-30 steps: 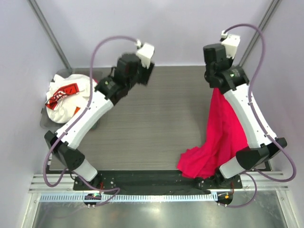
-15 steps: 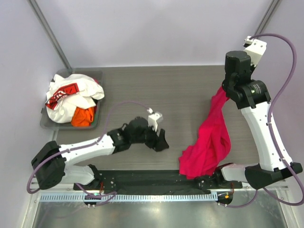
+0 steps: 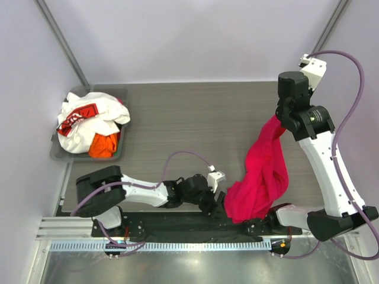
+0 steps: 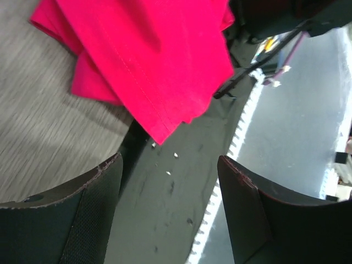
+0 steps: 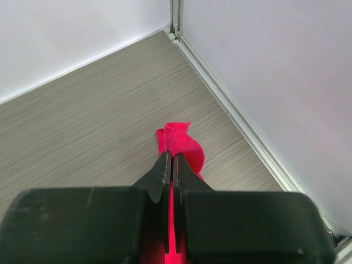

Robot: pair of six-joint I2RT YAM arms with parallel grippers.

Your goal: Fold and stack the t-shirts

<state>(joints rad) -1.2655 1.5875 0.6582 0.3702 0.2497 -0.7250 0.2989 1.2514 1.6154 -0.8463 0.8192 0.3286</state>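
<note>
Looks like the spreading-out step. The right pincer is clenched on a corner of the red shirt, which dangles down to the bench by its near edge. The left pincer gapes just beside the hem, so I'd guess it grabs that next.

Since a second ago: left arm dropped from its raised pose and swept low across the worktop. The left end effector is now at the near edge, fingers spread, with the magenta t-shirt hem just ahead of it. The right end effector, clamped on the shirt, shifted outward. The cloth below it is less heaped.
</note>
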